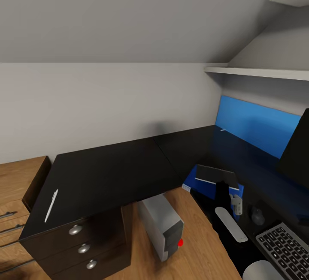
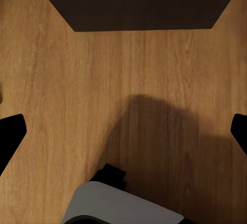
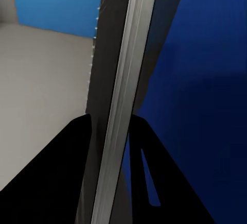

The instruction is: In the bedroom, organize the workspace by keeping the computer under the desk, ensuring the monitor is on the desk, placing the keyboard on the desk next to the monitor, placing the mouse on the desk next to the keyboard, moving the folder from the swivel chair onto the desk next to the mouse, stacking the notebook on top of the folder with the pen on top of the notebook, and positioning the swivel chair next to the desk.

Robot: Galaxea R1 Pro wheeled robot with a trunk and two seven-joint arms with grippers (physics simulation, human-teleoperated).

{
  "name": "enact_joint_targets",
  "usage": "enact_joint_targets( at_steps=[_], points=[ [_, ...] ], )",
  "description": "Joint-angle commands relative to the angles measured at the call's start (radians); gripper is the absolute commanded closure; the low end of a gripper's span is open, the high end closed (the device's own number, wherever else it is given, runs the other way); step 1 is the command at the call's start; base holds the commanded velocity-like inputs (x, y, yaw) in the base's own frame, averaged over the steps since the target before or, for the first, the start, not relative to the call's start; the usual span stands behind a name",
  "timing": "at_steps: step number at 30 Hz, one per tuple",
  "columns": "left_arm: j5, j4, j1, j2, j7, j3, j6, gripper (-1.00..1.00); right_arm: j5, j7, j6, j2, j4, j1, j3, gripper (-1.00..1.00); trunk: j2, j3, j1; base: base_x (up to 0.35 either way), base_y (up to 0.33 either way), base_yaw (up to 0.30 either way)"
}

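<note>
A long L-shaped glossy black desk (image 1: 111,164) with a blue back panel (image 1: 257,127) is seen from the head view. On it, a flat bright blue folder (image 1: 201,185) lies near the inner corner, and a thin dark grey notebook (image 1: 216,174) is held just above it by the right gripper (image 1: 223,185), whose black fingers are clamped on the book's pale edge, as the right wrist view confirms; the book seems poised for stacking on the folder. A small dark mouse (image 1: 257,215) and a slim dark-keyed keyboard (image 1: 285,245) sit beside them, with the black monitor (image 1: 298,151) behind. A thin white pen (image 1: 51,205) is left well apart at the desk's far end. The light-grey computer tower (image 1: 162,224) stands on the wooden floor (image 2: 77,105) partly under the desk. The left gripper (image 2: 123,131) hangs over bare floor, its fingers spread wide with nothing between them.
</note>
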State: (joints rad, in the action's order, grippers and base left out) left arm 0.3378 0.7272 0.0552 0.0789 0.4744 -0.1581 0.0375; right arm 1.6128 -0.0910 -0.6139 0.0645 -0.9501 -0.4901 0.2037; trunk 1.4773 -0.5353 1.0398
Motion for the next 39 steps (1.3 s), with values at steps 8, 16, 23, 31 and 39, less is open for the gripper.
enact_joint_targets(
  at_steps=[8, 16, 23, 31, 39],
  points=[
    [0.010, 0.001, 0.000, -0.001, 0.006, -0.004, 0.004, -1.00, -0.001, -0.011, -0.006, 0.001, -0.001, -0.001, 0.006, 1.00, 0.000, -0.001, 0.000, 0.065, 0.000, 0.000],
    [0.010, 0.001, 0.000, -0.001, 0.006, -0.004, 0.004, -1.00, -0.001, -0.013, -0.006, 0.001, -0.001, -0.001, 0.006, 1.00, 0.000, -0.001, 0.000, 0.007, 0.000, 0.000],
    [0.010, 0.001, 0.000, -0.001, 0.006, -0.004, 0.004, -1.00, -0.002, -0.031, -0.006, 0.001, -0.002, -0.001, 0.006, -1.00, 0.000, -0.001, 0.000, 0.000, 0.000, 0.000],
    [0.010, 0.001, 0.000, -0.001, 0.006, -0.004, 0.004, -1.00, -0.005, -0.033, -0.006, 0.001, -0.004, -0.001, 0.006, -1.00, 0.000, -0.001, 0.000, 0.000, 0.000, 0.000],
    [0.010, 0.001, 0.000, -0.001, 0.005, -0.004, 0.003, -1.00, -0.005, -0.033, -0.006, 0.002, -0.004, -0.001, 0.005, -1.00, 0.000, -0.001, 0.000, -0.118, 0.000, 0.000]
  ],
)
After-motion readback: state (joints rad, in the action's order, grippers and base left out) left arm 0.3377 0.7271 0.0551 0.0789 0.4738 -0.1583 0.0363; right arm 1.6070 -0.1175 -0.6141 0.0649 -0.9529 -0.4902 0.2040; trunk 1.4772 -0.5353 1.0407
